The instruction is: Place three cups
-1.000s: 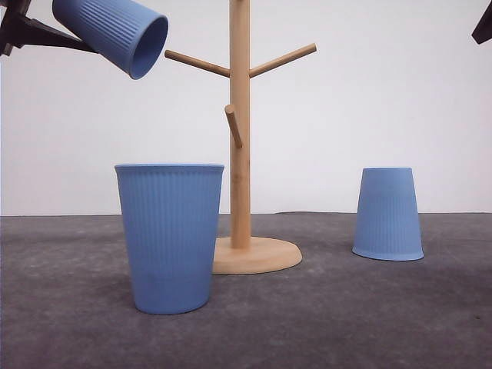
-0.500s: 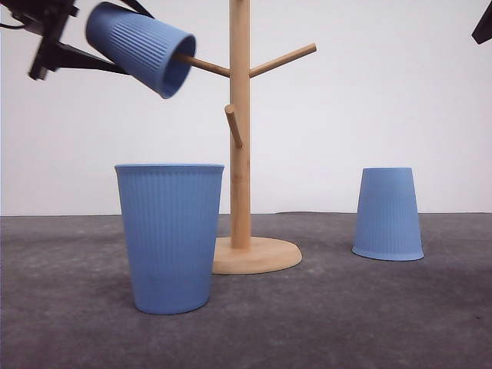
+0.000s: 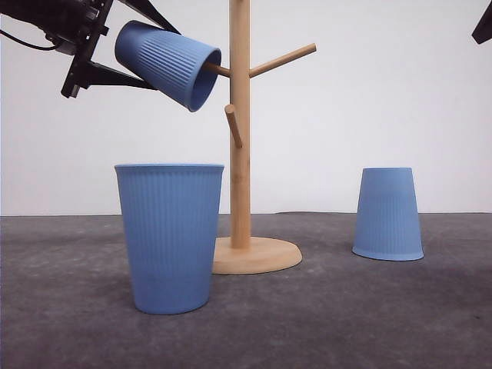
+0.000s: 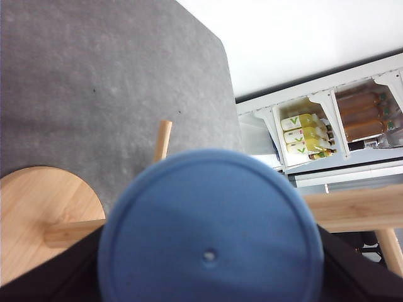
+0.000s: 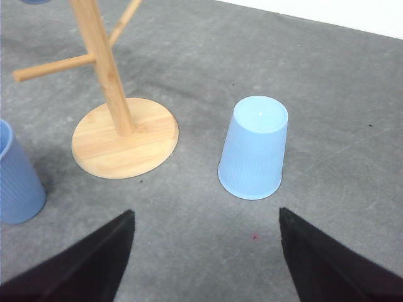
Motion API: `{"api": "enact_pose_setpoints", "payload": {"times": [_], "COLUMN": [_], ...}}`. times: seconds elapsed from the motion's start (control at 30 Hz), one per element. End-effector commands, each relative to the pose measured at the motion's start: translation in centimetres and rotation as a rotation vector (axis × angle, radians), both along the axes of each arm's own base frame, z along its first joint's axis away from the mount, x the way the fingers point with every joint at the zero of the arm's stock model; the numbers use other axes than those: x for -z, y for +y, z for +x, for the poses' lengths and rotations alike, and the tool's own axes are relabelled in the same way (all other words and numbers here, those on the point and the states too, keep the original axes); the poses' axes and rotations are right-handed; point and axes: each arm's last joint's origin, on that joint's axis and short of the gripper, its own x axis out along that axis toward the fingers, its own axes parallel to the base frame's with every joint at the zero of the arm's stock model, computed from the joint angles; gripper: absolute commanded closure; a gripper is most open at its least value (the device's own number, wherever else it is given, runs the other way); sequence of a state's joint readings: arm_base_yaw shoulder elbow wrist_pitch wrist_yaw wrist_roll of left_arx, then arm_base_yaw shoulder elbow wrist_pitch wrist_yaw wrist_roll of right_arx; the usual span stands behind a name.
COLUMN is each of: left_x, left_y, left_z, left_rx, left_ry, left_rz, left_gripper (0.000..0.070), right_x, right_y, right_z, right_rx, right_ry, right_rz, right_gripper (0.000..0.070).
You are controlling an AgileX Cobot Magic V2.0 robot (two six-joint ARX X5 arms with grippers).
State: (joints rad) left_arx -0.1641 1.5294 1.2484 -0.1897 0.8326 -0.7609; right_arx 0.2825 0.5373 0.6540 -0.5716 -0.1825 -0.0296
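Where claw [image 3: 115,58] grips: cup [image 3: 165,64] (tilted).

Your left gripper [image 3: 115,58] is raised high at the upper left, angled downward to the right, jaws closed on a tilted cup [image 3: 169,63]. Your right gripper [image 5: 204,264] hangs above the counter, jaws spread wide apart.

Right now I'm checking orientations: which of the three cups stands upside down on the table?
The cup right of the stand, base up; the front one stands open-side up, the third is tilted.
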Motion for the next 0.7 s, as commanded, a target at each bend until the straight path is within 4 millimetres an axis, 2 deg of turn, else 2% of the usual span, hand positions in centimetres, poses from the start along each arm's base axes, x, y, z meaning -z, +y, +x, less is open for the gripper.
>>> {"api": "enact_pose_setpoints", "payload": {"times": [0.0, 0.2, 0.23, 0.37, 0.57, 0.67], "left_x": [0.28, 0.84, 0.84, 0.84, 0.84, 0.85], "left_y": [-0.38, -0.94, -0.96, -0.98, -0.97, -0.85], "left_z": [0.73, 0.97, 0.96, 0.96, 0.96, 1.01], "left_rx": [0.005, 0.02, 0.021, 0.022, 0.023, 0.011], "left_ry": [0.005, 0.017, 0.016, 0.016, 0.011, 0.01], "left_rz": [-0.001, 0.004, 0.004, 0.004, 0.007, 0.013], "left_gripper": [0.0266, 0.0258, 0.0242, 0.0096, 0.0089, 0.0038], "right_x": [-0.56, -0.56, -0.56, -0.56, -0.56, -0.56], "right_y": [0.06, 0.06, 0.06, 0.06, 0.06, 0.06], "right_z": [-0.01, -0.01, -0.01, -0.01, -0.01, -0.01], "right_rx": [-0.007, -0.007, -0.007, -0.007, -0.007, -0.007], "right_ry": [-0.022, -0.022, -0.022, -0.022, -0.022, -0.022], "right_rz": [0.004, 0.004, 0.004, 0.004, 0.004, 0.004], "right_gripper": [0.0234, 0.0234, 0.0234, 0.0234, 0.0234, 0.0234]}}
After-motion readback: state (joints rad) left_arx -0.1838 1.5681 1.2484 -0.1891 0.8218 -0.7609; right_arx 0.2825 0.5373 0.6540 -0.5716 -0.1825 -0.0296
